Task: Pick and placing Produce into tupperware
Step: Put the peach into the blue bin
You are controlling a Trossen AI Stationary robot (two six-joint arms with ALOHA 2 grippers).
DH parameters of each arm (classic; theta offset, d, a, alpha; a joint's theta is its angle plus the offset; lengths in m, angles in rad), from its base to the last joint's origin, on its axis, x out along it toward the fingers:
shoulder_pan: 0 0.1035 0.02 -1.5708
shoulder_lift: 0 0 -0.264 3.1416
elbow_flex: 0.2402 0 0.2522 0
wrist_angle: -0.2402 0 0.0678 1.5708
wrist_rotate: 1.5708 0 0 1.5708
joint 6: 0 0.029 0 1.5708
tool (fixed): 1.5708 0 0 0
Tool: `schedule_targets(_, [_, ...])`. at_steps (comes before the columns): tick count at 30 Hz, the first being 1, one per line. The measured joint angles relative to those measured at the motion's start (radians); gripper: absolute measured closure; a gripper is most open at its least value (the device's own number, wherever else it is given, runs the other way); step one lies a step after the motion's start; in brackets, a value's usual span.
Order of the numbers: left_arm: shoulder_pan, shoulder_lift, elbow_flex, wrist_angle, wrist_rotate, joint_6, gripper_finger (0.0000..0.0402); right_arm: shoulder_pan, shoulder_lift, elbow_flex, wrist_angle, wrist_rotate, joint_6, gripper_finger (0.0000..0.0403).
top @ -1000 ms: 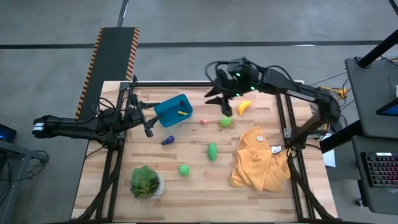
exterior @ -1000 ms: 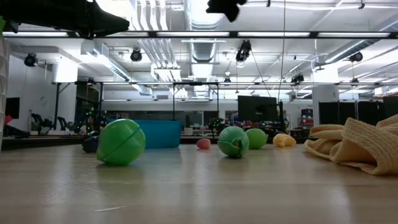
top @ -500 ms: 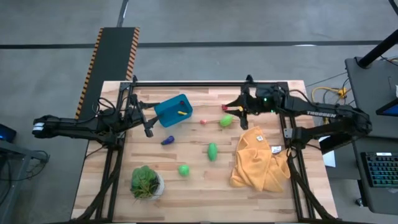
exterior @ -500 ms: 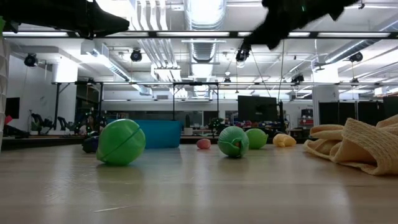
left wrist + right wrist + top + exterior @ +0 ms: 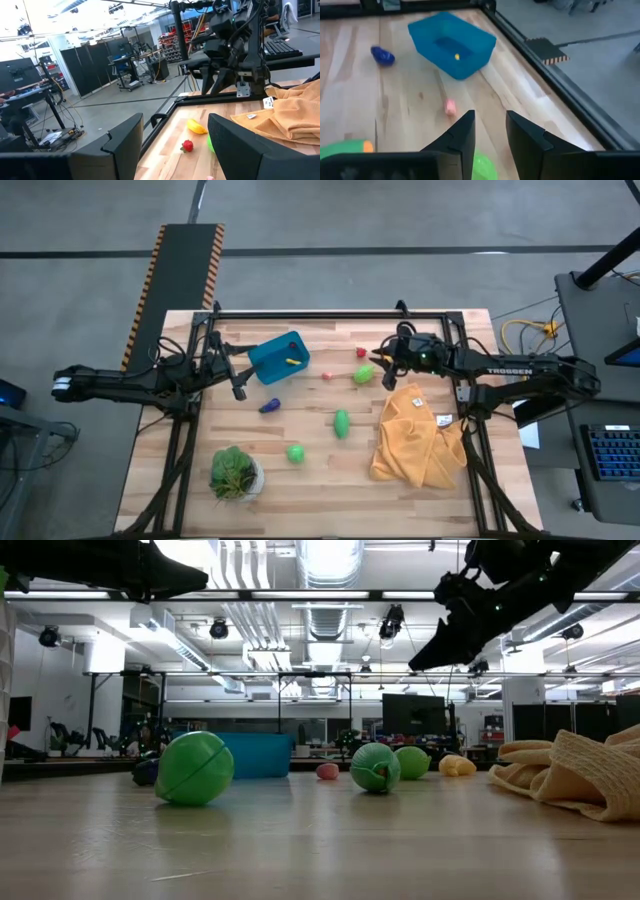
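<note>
The right claw [image 5: 381, 358] is hovering slightly parted over the lime-green fruit [image 5: 363, 374] at 1 o'clock on the surface [image 5: 320, 470], teal tupperware [image 5: 279, 357] sitting at 11, left claw [image 5: 238, 376] waiting half open beside it.

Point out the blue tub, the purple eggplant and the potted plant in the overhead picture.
blue tub [image 5: 277, 359]: high view, on its outer wall.
purple eggplant [image 5: 269, 406]: high view, mid-body.
potted plant [image 5: 233, 471]: high view, on the leaves.

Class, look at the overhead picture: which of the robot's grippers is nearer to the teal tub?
Left. The left gripper sits just beside the teal tub, at its near-left corner. The right gripper hovers well across the table, over a green piece.
</note>
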Motion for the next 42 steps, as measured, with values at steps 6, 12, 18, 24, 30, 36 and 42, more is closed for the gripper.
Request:
schedule_targets(6, [0.000, 0.000, 0.000, 0.000, 0.000, 0.000, 0.0192, 0.000, 0.001, 0.000, 0.046, -0.001, 0.028, 0.0301])
schedule_targets(12, [0.000, 0.000, 0.000, 0.000, 0.000, 0.000, 0.0192, 0.000, 0.001, 0.000, 0.045, -0.046, 0.101, 0.0281])
schedule_targets(18, [0.000, 0.000, 0.000, 0.000, 0.000, 0.000, 0.0192, 0.000, 0.001, 0.001, 0.034, -0.082, 0.136, 0.0186])
schedule_targets(24, [0.000, 0.000, 0.000, 0.000, 0.000, 0.000, 0.0192, 0.000, 0.001, 0.001, 0.038, -0.082, 0.136, 0.0112])
schedule_targets(30, [0.000, 0.000, 0.000, 0.000, 0.000, 0.000, 0.0192, 0.002, 0.004, 0.001, 0.046, -0.112, 0.140, 0.0095])
schedule_targets(36, [0.000, 0.000, 0.000, 0.000, 0.000, 0.000, 0.0192, 0.027, 0.125, 0.004, 0.169, -0.202, 0.143, 0.0103])
schedule_targets(42, [0.000, 0.000, 0.000, 0.001, 0.000, 0.000, 0.0192, 0.021, 0.310, 0.077, 0.202, -0.202, 0.101, 0.0116])
